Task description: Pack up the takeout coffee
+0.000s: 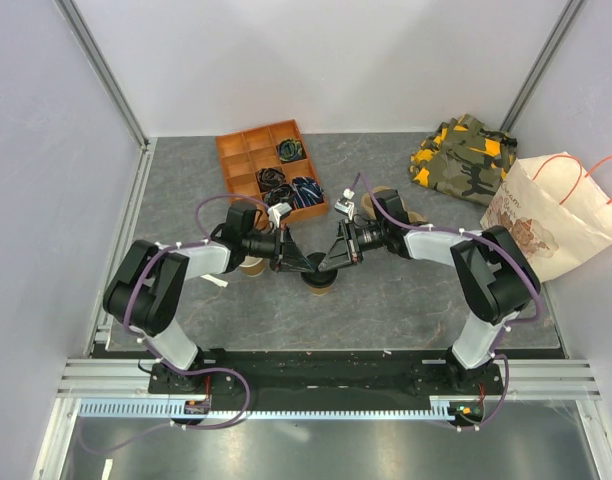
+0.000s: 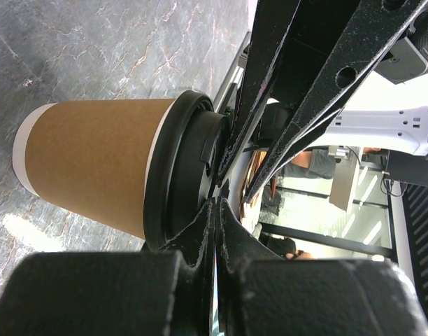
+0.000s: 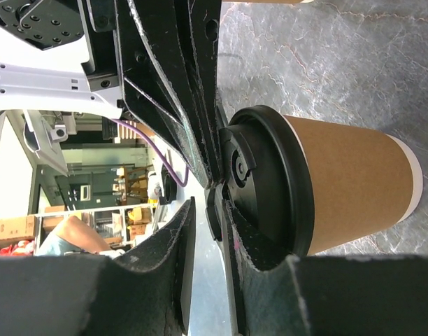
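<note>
I am holding both end effectors against the black plastic lid of the tan paper cup, which is standing beneath them on the grey worktop. My left end effector is pinched together, and my right end effector is narrowly parted.

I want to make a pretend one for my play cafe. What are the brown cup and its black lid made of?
The cup looks like paper: matte tan, with a white band at the base. The lid is probably plastic: smooth black, slightly shiny, with moulded ridges.
</note>
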Controlling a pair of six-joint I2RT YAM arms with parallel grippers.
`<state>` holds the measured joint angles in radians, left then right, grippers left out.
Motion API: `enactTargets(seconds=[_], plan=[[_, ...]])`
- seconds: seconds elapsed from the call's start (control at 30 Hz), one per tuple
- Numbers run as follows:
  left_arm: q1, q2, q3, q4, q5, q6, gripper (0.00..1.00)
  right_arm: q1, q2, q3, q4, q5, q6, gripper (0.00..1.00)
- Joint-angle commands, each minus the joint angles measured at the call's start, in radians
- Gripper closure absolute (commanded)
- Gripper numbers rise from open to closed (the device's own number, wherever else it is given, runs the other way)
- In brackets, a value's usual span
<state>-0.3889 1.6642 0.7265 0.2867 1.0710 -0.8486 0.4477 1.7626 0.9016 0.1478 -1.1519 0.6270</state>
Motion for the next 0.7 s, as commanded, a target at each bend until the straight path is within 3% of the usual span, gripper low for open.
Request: enactTargets(seconds=[0.0,0.67], plan=[[0.007,0.054,-0.021,-0.032,-0.085,0.033,0.98,0.003,0.06,-0.012,-0.065,0.092,-0.084,0.7],[0.019,0.052,-0.012,-0.083,-0.103,0.06,0.98,-0.018,0.153,-0.023,-0.063,0.075,-0.113,0.74]])
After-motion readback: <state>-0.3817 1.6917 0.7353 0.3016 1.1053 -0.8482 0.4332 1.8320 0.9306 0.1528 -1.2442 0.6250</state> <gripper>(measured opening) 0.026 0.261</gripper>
